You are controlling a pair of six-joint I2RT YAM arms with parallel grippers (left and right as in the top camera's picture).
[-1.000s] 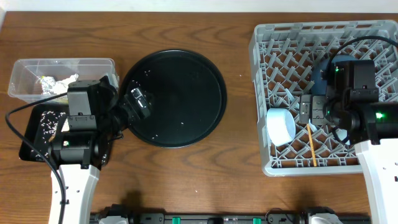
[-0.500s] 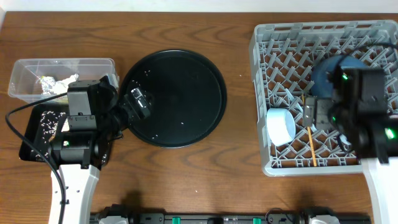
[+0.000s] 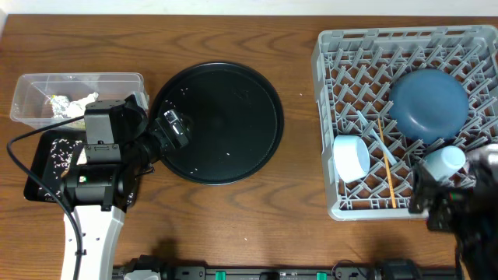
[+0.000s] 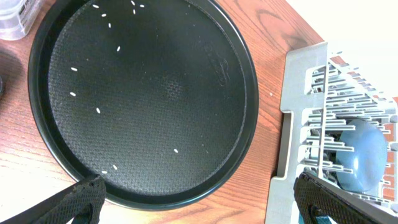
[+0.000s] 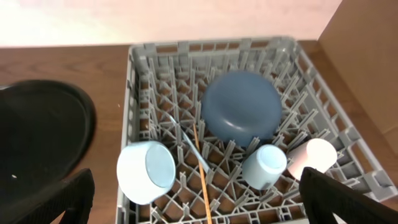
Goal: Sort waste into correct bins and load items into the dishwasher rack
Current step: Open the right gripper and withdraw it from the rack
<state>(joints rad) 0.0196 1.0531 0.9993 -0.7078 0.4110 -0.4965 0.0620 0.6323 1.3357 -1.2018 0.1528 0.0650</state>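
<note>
The grey dishwasher rack (image 3: 334, 117) stands at the right. In it are the blue plate (image 3: 429, 106), the light blue bowl (image 3: 352, 158) on its side, the pale blue cup (image 3: 443, 162), a pink cup (image 5: 313, 157), the white spoon (image 3: 372, 132) and the chopstick (image 3: 387, 167). My right gripper (image 5: 199, 211) hangs open above the rack's front edge, holding nothing. Over the left edge of the round black tray (image 3: 218, 123) my left gripper (image 3: 173, 127) is open and empty. Loose rice grains (image 4: 98, 111) lie on that tray. The clear tub (image 3: 117, 82) holds the snack wrapper (image 3: 62, 105) and tissue.
A shallow black rectangular tray (image 3: 35, 183) with rice grains sits at the front left, partly under my left arm. The clear tub lies just behind it. Bare wooden table (image 3: 299, 202) separates the round tray from the rack.
My right arm has pulled back from over the rack toward the table's front edge, uncovering the blue plate and the cups. The left arm has not moved.
</note>
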